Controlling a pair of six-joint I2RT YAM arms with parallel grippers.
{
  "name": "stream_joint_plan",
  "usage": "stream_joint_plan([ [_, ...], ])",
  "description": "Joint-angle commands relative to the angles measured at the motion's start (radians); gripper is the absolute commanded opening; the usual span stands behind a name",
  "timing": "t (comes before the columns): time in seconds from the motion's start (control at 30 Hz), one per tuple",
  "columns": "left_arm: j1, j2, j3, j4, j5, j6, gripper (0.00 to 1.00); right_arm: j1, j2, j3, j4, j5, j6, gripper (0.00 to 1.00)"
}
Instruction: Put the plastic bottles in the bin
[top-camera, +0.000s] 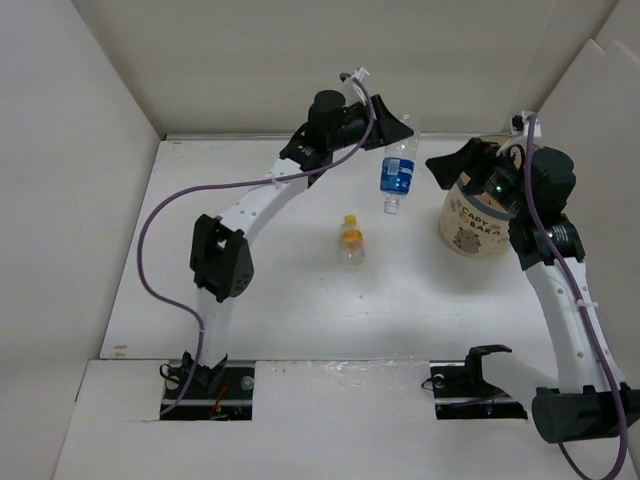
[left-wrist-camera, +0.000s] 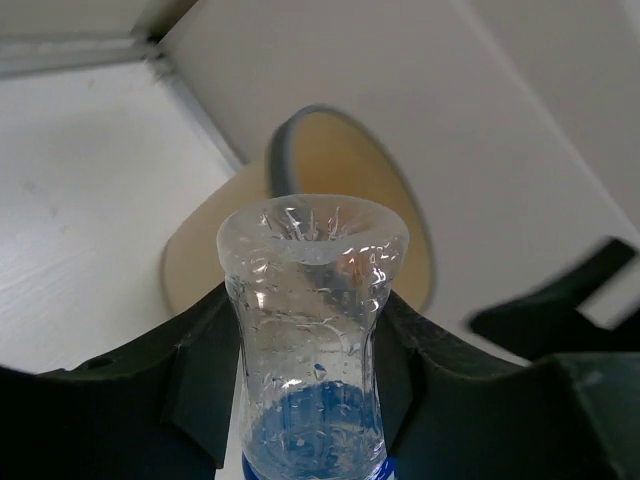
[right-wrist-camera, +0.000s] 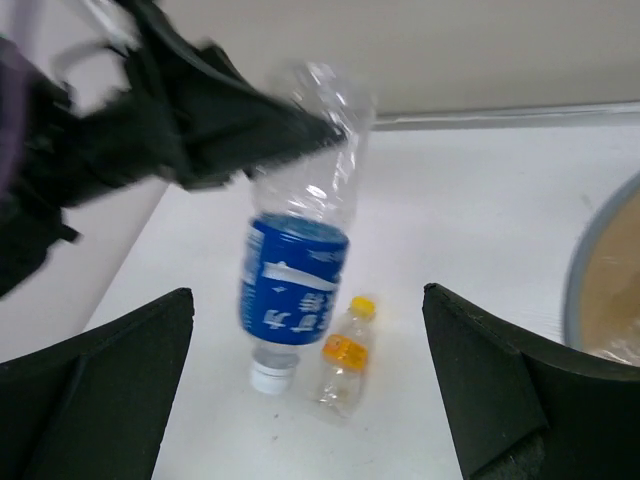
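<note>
A: Bin (top-camera: 470, 232) first. How is it sitting relative to the load?

B: It is standing upright, mouth opening upward. The left gripper (top-camera: 397, 128) is clamping the blue-label bottle (top-camera: 398, 175) by its base end. That bottle is hanging in the air just left of the bin, not over the mouth. The right gripper (top-camera: 452, 168) is hovering at the bin's left rim with its jaws spread wide, carrying nothing.

A: Orientation of the held bottle?

B: The long axis is running close to vertical, tilting slightly. The cap is pointing down and the base is sitting up between the fingers.

A: How should the step be going, then?

B: My judgement: the bottle is needing a sideways carry toward the bin until the cap end is hanging over the tan inside, high enough that the cap is clearing the rim. Only then should the fingers be opening. The bin is much wider than the bottle, so aim is forgiving. The right gripper is already near that same rim, so it is better off moving in to take the bottle from the left one first.

A: Anything smaller?

B: The orange-cap bottle (top-camera: 350, 240) is standing upright on the table (top-camera: 300, 310), farther left of the bin than the held one. Its long axis is running vertically, with the cap pointing up.
</note>
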Motion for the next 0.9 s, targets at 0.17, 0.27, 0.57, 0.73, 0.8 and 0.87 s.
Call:
stream_joint_plan([
  [0.17,-0.003,-0.254,-0.155,0.313,0.182,0.02,0.04,0.138,0.072,-0.028,0.223,-0.156,0.042,1.0],
  [0.27,-0.003,-0.278,-0.178,0.339,0.205,0.001,0.04,0.187,0.096,-0.019,0.249,-0.166,0.062,1.0],
  [0.57,-0.003,-0.311,-0.247,0.471,0.248,-0.072,0.04,0.304,0.187,0.014,0.3,-0.113,0.081,1.0],
  [0.73,-0.003,-0.346,-0.293,0.515,0.259,-0.108,0.39,0.313,0.208,-0.025,0.372,-0.074,0.104,0.45],
  [0.8,-0.003,-0.372,-0.313,0.529,0.235,-0.108,0.74,0.313,0.208,-0.025,0.372,-0.048,0.113,0.09],
  [0.87,-0.003,-0.396,-0.352,0.529,0.202,-0.085,1.0,0.288,0.187,-0.025,0.372,-0.002,0.113,0.05],
])
